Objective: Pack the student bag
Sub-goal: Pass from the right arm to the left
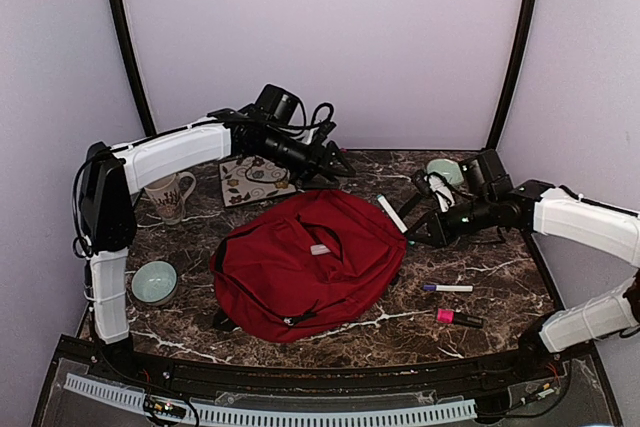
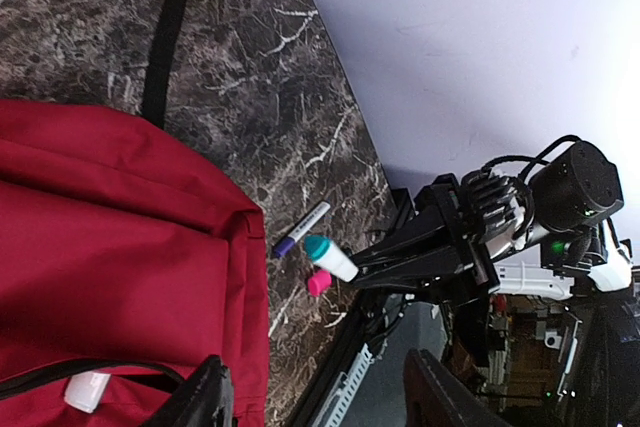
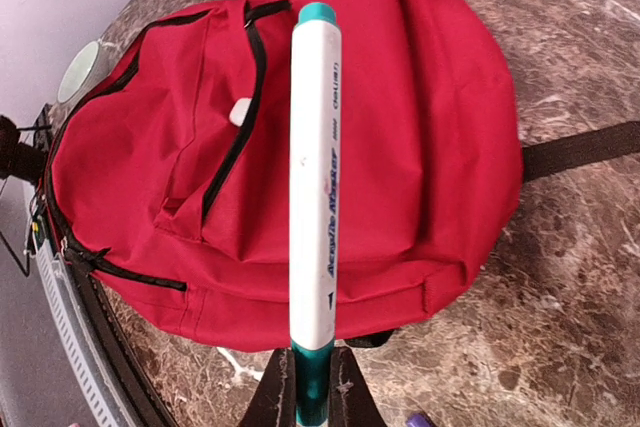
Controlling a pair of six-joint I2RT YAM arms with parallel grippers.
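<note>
**"Acrylic Marker" held over the red bag**

The words "Acrylic Marker" can be read in blue along the barrel of the white marker, seen in the right wrist view. A line of finer print nearer its teal cap cannot be made out. No other writing can be read. The mug and the floral card at the far left carry patterns only.

The white marker is clamped by its teal tail end in the right gripper, whose jaws are closed tight on it. The capped end is pointed out over the bag's right edge.

The student bag is laid flat at the middle of the marble table, front side up. It is made of dark-red soft fabric, and a front pocket is outlined by a black zip. A small white tab is seen beside that zip. A second black zip is run round the bag's edge, and a black strap is spread on the table beside it.

The left gripper is held above the table just beyond the bag's far edge, near the floral card. Its jaws are parted fairly wide and nothing is held between them.

A purple-capped marker and a pink marker are laid to the right of the bag, and a pale-green bowl is set to its left.
</note>
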